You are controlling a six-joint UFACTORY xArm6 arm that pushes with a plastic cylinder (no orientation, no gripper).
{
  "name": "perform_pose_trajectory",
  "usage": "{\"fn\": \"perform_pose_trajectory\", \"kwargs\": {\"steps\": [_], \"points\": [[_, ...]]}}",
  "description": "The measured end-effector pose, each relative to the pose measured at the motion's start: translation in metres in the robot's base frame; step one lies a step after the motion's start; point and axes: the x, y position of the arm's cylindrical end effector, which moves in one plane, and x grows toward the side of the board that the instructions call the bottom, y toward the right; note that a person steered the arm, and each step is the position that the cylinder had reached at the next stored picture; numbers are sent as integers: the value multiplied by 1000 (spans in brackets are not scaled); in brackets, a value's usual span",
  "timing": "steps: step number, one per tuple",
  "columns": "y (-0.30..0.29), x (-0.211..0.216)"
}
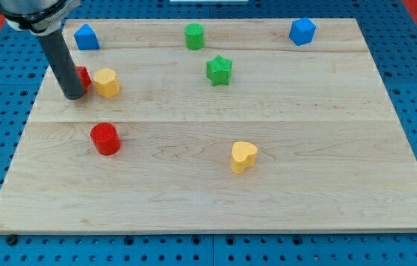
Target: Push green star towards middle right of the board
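Camera view shows the tip [73, 95] at the surface's [215, 192] left side, touching a partly hidden red block [83, 75], with a yellow block [107, 82] just beside. No gripper is fitted, so none can be reported as open or closed. The green star [219, 70] lies upper centre, well apart from the tip. Recommended procedure: route the tip clear of the yellow block, place it on the star's upper-left side, then push rightward and slightly downward, avoiding the green cylinder [194, 35] above.
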Motion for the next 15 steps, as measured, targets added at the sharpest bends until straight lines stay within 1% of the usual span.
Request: {"fn": "perform_pose_trajectory", "kwargs": {"steps": [1,2,3,4,5,6,7,8,9,10,11,12,13,14,15], "points": [[4,0],[77,-7],[101,-32],[135,-38],[173,-81],[254,-84],[266,-63],[228,-81],[244,-48],[298,-35],[234,-36],[235,-3],[325,-12],[365,-11],[353,-11]]}}
